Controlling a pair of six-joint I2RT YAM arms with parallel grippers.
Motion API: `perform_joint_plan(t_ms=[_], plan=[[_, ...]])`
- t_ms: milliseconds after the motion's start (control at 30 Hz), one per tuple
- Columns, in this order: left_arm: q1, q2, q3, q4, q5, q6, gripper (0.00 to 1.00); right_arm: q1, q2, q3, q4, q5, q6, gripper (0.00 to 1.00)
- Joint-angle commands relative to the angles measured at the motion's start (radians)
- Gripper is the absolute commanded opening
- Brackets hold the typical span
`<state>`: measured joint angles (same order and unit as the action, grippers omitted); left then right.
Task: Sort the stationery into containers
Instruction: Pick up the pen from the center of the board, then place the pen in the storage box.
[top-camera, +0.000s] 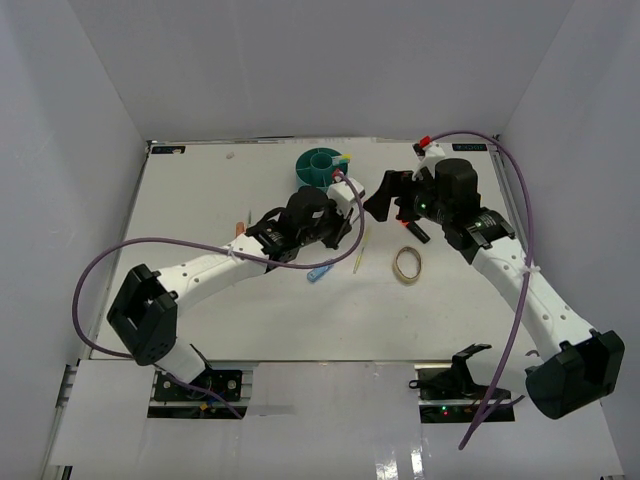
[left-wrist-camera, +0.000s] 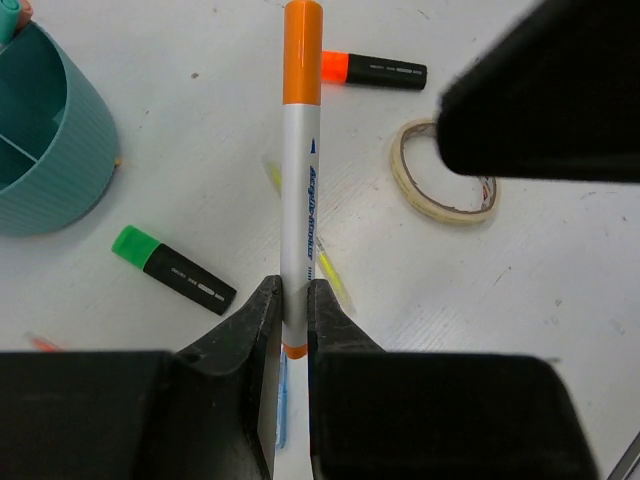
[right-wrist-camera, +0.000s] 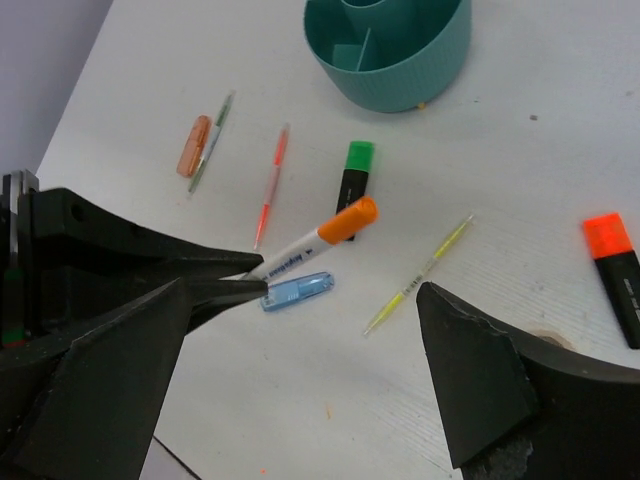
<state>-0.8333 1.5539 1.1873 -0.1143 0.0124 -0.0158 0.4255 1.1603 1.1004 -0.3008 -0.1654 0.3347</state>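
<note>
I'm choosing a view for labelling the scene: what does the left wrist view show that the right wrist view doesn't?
Only the left wrist view shows the beige tape ring clearly, and it gives the close look at the left gripper shut on the orange-capped marker. Only the right wrist view shows the salmon eraser. Both show the marker, the teal organizer, the green highlighter, the orange highlighter and a thin yellow pen.
</note>
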Motion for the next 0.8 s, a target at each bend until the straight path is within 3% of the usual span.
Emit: perform_joint_plan(t_ms=[0,267,600,767], plan=[[-0.003,-0.084,-0.040,0.074,0.064,0.088,0.00,-0.005,0.041,0.081,0.005,-0.123,0.012,1.00],[-0.004,-0.161,-0.109,0.151,0.086,0.139,0.00,-0.010,0.118,0.115,0.006,-0.164,0.029,0.93],[-0.003,-0.179,-0.146,0.202,0.112,0.143,0.01,-0.013,0.136,0.122,0.029,-0.221,0.030,0.62],[-0.004,-0.187,-0.164,0.223,0.130,0.145,0.02,-0.016,0.141,0.119,0.045,-0.238,0.032,0.54]])
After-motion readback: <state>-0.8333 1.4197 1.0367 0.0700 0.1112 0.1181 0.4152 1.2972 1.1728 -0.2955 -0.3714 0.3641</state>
